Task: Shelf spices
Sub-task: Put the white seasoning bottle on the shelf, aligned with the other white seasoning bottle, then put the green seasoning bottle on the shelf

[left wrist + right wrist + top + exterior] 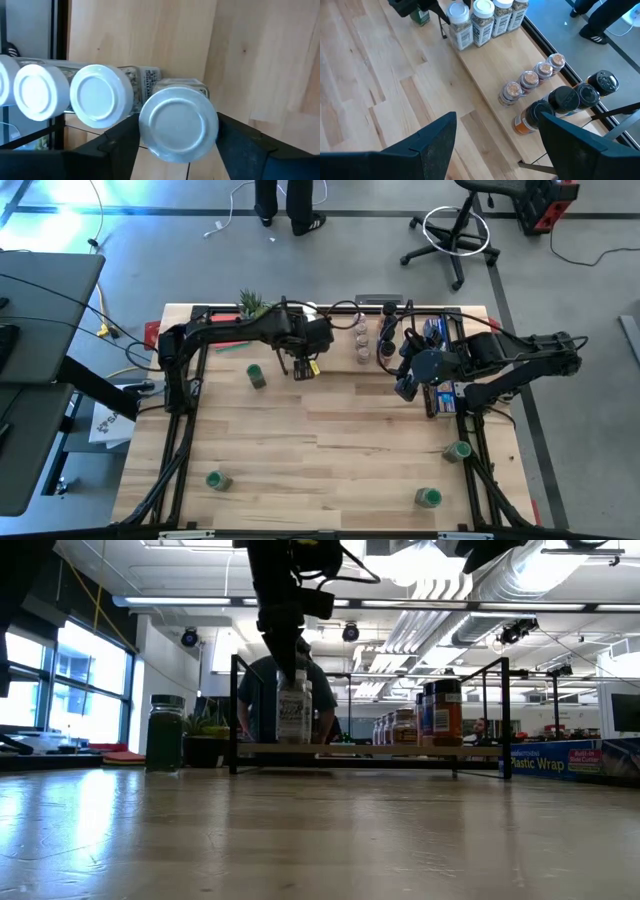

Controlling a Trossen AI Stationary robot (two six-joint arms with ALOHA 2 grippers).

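Left gripper (177, 150) straddling white-lidded jar (178, 124), person (290, 690) behind shelf (370, 750)

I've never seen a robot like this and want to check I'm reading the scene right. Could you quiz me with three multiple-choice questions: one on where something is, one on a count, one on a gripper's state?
1. Where is the left gripper?
A. Over the shelf, at a white-lidded jar.
B. Parked off to the side.
C. Over the floor.

2. How many green-topped jars stand on the table, off the shelf?
A. Two.
B. Four.
C. Seven.

3. How is the right gripper?
A. Shut on a green jar.
B. Shut, empty.
C. Open, empty.

Answers:
1 A, the high view shows it at the shelf's jar row.
2 B, four are spread over the boards.
3 C, its wrist view shows the fingers apart with nothing between.
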